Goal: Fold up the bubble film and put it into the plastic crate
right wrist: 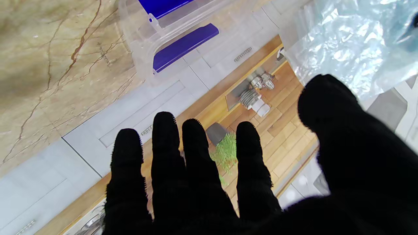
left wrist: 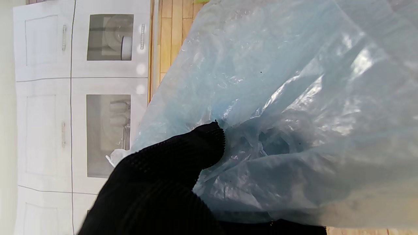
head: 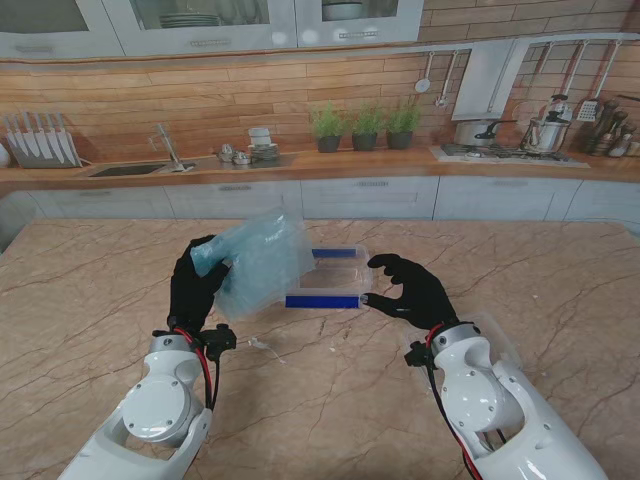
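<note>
Fingers [head: 205, 262] of my left hand [head: 195, 285] are pinching one bunched corner of the bubble film [head: 262, 262], and I am holding it lifted off the worktop [head: 90, 300]. The marbled worktop is lying under everything, and both of my arms are reaching out over it. The film, pale blue and crumpled, is hanging in the air to the right of my left hand, covering the left end of the plastic crate [head: 335, 278] from the stand's view. The crate is sitting on the worktop between my two hands, clear-walled with blue strips along its near and far rims; I cannot tell whether anything is lying inside it. My right hand [head: 408, 290] is hovering just beside the crate's right end, its fingers [right wrist: 166, 143] spread apart and gripping nothing.
</note>
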`<state>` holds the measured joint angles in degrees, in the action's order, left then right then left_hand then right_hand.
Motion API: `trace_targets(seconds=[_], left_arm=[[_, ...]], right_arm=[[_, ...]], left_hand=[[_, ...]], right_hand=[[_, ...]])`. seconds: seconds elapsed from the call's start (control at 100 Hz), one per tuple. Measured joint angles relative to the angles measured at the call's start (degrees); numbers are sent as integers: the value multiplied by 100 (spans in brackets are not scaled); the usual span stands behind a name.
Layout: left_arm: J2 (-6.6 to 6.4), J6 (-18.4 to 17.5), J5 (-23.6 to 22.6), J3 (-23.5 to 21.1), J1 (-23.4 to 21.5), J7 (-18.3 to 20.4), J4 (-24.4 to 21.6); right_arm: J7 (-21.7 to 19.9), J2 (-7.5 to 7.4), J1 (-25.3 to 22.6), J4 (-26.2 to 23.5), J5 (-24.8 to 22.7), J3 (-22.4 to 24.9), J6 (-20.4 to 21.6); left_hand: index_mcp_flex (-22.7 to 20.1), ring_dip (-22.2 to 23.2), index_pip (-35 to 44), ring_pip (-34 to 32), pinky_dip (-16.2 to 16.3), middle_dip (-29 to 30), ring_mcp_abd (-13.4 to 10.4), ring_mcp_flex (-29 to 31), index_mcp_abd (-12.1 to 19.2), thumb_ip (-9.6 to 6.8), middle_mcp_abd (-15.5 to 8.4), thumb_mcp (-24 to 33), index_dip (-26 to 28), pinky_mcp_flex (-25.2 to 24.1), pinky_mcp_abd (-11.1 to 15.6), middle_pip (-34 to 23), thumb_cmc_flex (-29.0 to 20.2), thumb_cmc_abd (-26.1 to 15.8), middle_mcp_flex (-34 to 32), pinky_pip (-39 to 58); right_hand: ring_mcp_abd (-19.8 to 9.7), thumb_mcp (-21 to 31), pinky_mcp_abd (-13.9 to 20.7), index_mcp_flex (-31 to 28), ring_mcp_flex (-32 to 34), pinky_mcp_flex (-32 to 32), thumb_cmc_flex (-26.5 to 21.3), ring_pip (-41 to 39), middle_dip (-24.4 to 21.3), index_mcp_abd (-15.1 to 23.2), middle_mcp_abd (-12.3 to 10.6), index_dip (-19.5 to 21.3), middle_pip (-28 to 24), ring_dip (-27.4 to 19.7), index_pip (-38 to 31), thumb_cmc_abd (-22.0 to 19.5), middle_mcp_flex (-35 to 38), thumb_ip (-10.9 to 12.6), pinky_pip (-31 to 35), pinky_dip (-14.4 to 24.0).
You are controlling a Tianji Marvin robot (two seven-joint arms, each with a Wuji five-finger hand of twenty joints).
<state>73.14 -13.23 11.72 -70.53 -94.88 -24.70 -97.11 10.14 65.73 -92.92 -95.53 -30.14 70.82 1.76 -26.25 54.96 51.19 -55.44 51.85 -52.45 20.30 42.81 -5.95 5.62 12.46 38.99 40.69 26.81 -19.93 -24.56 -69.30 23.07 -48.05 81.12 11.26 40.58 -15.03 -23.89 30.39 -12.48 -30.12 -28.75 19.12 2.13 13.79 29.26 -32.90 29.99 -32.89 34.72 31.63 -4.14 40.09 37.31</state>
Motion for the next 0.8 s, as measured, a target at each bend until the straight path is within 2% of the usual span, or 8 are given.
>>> trace_targets(seconds=[0.13, 0.22, 0.28, 0.38, 0.52, 0.55, 0.65, 0.8], left_arm=[[10, 89, 92, 119, 35, -45, -13], [13, 167, 74, 192, 73, -23, -18], [17, 280, -234, 264, 124, -69, 1], [39, 434, -873, 439, 304, -319, 162], [104, 483, -451, 579, 622, -352, 387], [112, 525, -400, 610, 693, -346, 415], [144, 750, -595, 794, 1015, -375, 619], [251, 897, -848, 1153, 1608, -484, 1211]], right_arm=[[131, 24, -332, -152, 204, 199, 381], [-74, 25, -593, -426, 389, 402, 508], [-57, 21, -722, -559, 374, 461, 576], [277, 23, -865, -636, 258, 493, 736], [485, 42, -1059, -751, -39, 626, 861], [538, 47, -1094, -771, -50, 642, 885], [744, 68, -1219, -849, -86, 699, 954], [989, 99, -1417, -957, -308, 816, 1085]], left_hand=[[0, -76, -1, -122, 8, -2, 0, 0, 0, -2, 0, -145, -123, -22, -2, 129, 167, -40, -101, 75], [0, -257, -1, -12, -14, -3, 0, -115, 6, -2, 0, -269, -148, -242, -8, 183, 170, -44, -85, 20], [0, -503, -1, 340, -170, -3, 12, -387, 18, -2, 0, -295, -199, -567, -23, 208, 185, -44, -85, -298], [-19, -815, -1, 759, -428, -3, 42, -709, 54, -2, -4, -339, -204, -1084, -29, 209, 234, -39, -92, -797], [-25, -970, -1, 975, -617, -3, 25, -831, 90, -3, -5, -339, -259, -1532, -7, 209, 234, -39, -93, -1133], [-25, -998, -1, 990, -630, -3, 19, -831, 90, -2, -6, -339, -260, -1587, 4, 209, 234, -39, -93, -1167], [-25, -1135, -1, 1159, -796, -3, -45, -1053, 97, -3, -9, -408, -261, -1818, 35, 210, 234, -44, -93, -1487], [-27, -1545, 84, 1699, -1300, -3, -230, -1149, 113, -7, -15, -408, -329, -2032, 326, 223, 500, -48, -222, -2051]], right_hand=[[33, -124, 0, -27, 58, -61, -14, -2, 0, -5, 18, 4, 28, 0, 75, -2, 68, 0, -56, 83], [34, -189, 0, -27, 58, -68, -15, -2, 0, -6, 21, 8, 79, 0, 121, -111, 68, 4, -83, 131], [36, -204, 0, -27, 58, -78, -15, -2, 0, -6, 23, 10, 79, 0, 121, -111, 68, 4, -85, 134], [38, -251, 0, -30, 58, -90, -15, -2, 0, -7, 27, 13, 82, 0, 129, -111, 127, 4, -87, 139], [41, -302, 0, -89, 59, -138, -15, -2, 0, -8, 67, 33, 82, 0, 184, -111, 127, 4, -89, 194], [42, -305, 0, -89, 59, -139, -15, -2, 0, -8, 70, 34, 82, 0, 184, -111, 127, 99, -89, 196], [75, -306, 0, -90, 59, -140, -15, -2, 0, -8, 72, 44, 82, 0, 185, -111, 127, 100, -89, 198], [87, -371, 0, -101, 67, -145, -15, -2, 0, -8, 73, 58, 82, 0, 186, -213, 130, 100, -89, 200]])
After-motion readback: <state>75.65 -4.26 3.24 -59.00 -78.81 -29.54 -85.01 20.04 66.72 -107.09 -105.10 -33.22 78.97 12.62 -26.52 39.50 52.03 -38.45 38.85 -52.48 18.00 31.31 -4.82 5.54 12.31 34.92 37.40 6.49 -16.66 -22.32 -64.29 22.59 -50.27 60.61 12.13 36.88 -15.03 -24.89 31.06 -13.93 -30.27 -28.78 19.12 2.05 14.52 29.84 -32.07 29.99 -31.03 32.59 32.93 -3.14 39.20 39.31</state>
